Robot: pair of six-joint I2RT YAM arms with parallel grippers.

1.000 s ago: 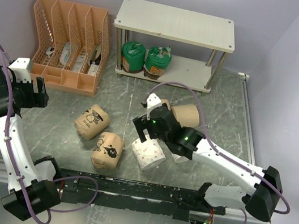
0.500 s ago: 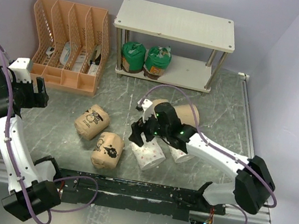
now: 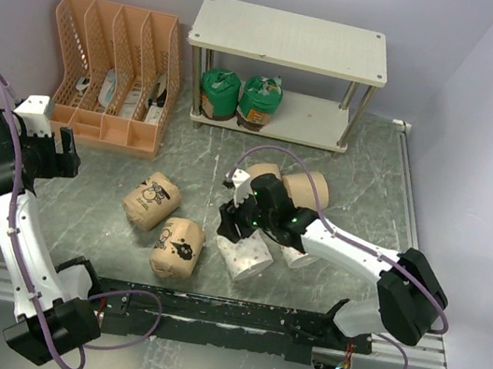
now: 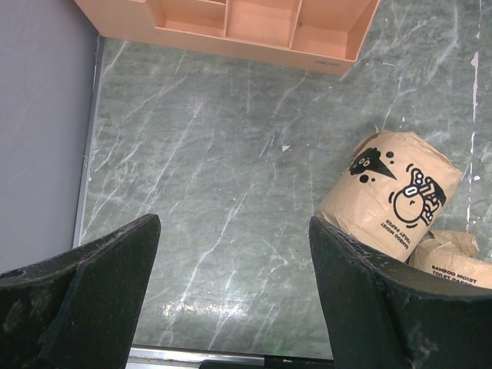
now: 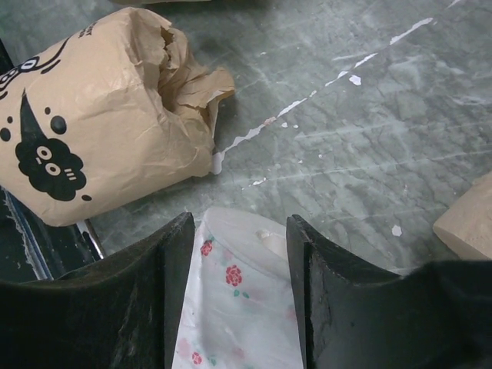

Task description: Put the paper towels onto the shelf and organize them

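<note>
Seen from above, the shelf [image 3: 289, 40] stood at the upper centre of the frame, with two green-topped rolls [image 3: 219, 93] side by side at the left end of its lower board and its top board bare. An orange file organizer [image 3: 114, 72] sat in the upper left. On the green marbled table [image 3: 368, 195], two plain tan rolls [image 3: 307, 190] lay near the centre, and the upper printed roll [image 3: 152, 200] and lower printed roll [image 3: 178, 247] lay left of centre. The right gripper [image 3: 241, 231] was down on the flowered white roll [image 3: 248, 259], with a second white roll [image 3: 296, 254] partly hidden under its arm. The left gripper [image 3: 60, 153] hung at the left edge, apart from every roll. The left wrist view showed that gripper's black fingers [image 4: 92, 300] spread wide over bare table with nothing between them. At the right of that frame the upper printed roll carried black cartoon figures, and the roll in the lower right corner read "BAMBOO MOIST" above a smaller line that appeared to say "TOILET PAPER". The right wrist view showed the right fingers [image 5: 115, 307] set against both sides of the flowered white roll, its wrap dotted with small red blossoms. The lower printed roll, bearing a black cartoon blob and tiny illegible lettering, filled the upper left.
</note>
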